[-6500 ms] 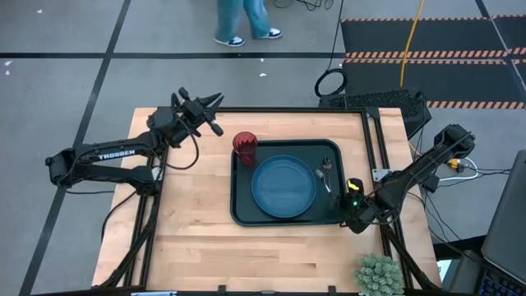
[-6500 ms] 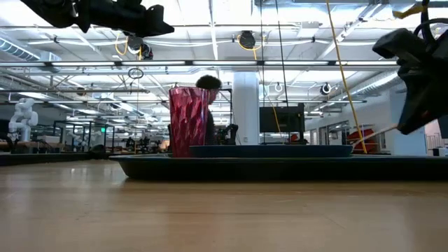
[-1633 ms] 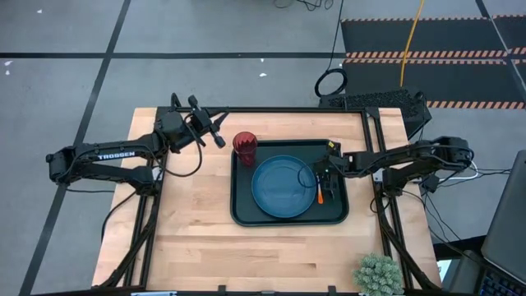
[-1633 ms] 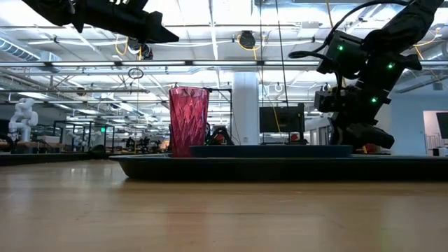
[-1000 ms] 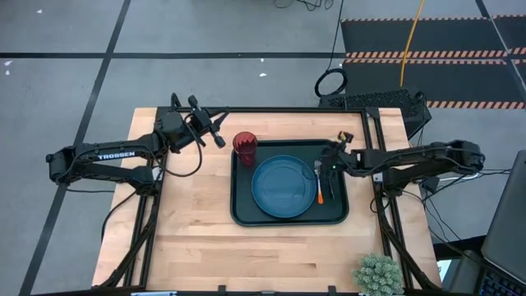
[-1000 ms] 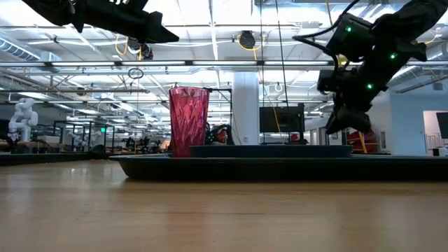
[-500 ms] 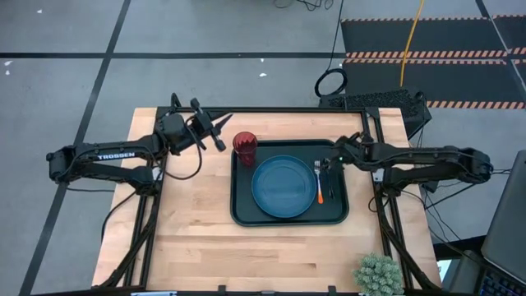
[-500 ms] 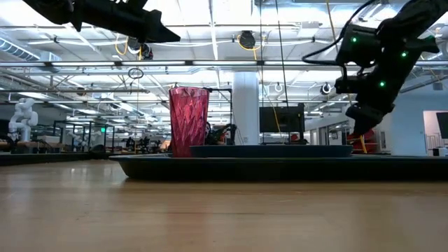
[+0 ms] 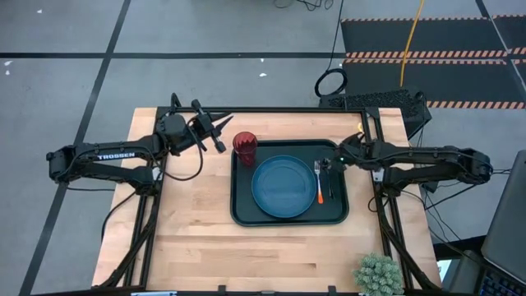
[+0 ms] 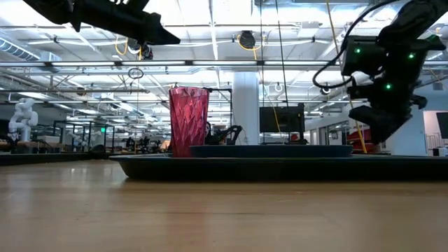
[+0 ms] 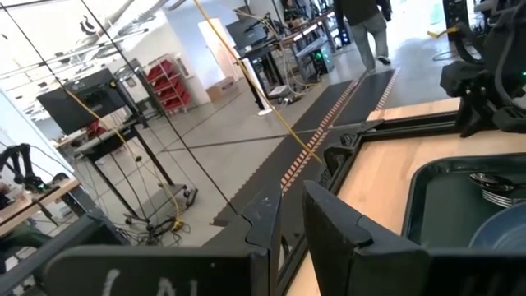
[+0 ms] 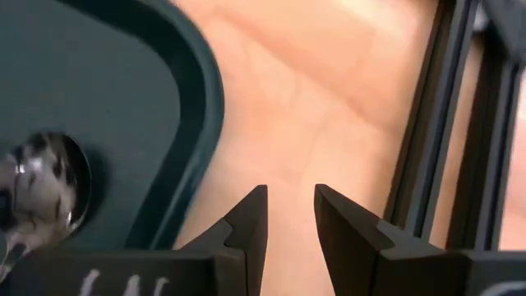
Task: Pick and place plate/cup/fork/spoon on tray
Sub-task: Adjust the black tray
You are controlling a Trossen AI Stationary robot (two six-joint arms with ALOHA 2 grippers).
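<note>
The dark tray (image 9: 246, 220) lies on the wooden table. On it are the blue plate (image 9: 283, 187), the red cup (image 9: 244, 146) standing upright at its far left corner, and the orange-handled fork (image 9: 320, 187) and dark spoon (image 9: 329, 174) lying side by side right of the plate. My right gripper (image 9: 339, 156) hovers open and empty over the tray's far right corner; its wrist view shows the spoon's bowl (image 12: 45, 185) and the tray's rim (image 12: 201, 107). My left gripper (image 9: 222, 133) hangs open and empty above the table, left of the cup.
A black frame rail (image 9: 374, 140) runs along the table's right edge, close to my right gripper. A green plant (image 9: 378, 275) stands at the near right corner. Bare wood (image 9: 189, 222) lies left of the tray and toward the near edge.
My right gripper has moved from the tray's right rim to its far right corner, staying raised above the tray. The fork and spoon lie still on the tray.
</note>
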